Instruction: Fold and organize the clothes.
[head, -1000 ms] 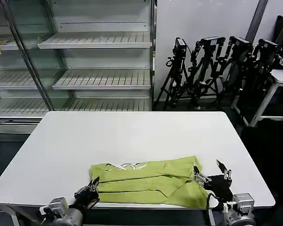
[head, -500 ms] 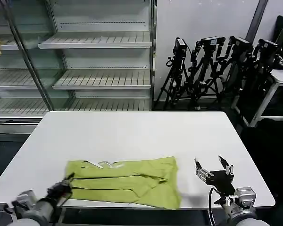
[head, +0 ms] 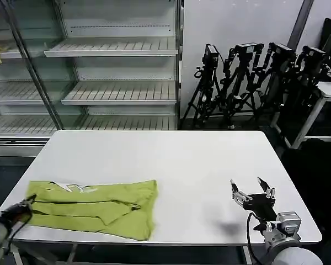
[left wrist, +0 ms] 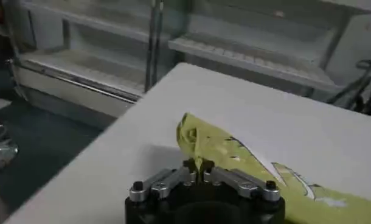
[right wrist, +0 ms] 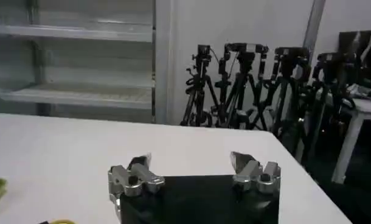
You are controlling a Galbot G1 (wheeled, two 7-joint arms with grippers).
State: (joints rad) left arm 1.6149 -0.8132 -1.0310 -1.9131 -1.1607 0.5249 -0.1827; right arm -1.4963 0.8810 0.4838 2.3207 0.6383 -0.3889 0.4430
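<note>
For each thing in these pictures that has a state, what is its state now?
Lime yellow-green cotton T-shirt: folded into a long band, flat on the white table, at its near left corner.
Left gripper: shut on the T-shirt's left end.
Right gripper: open, holding nothing, over the table's near right part.
Shelf unit: bare.
</note>
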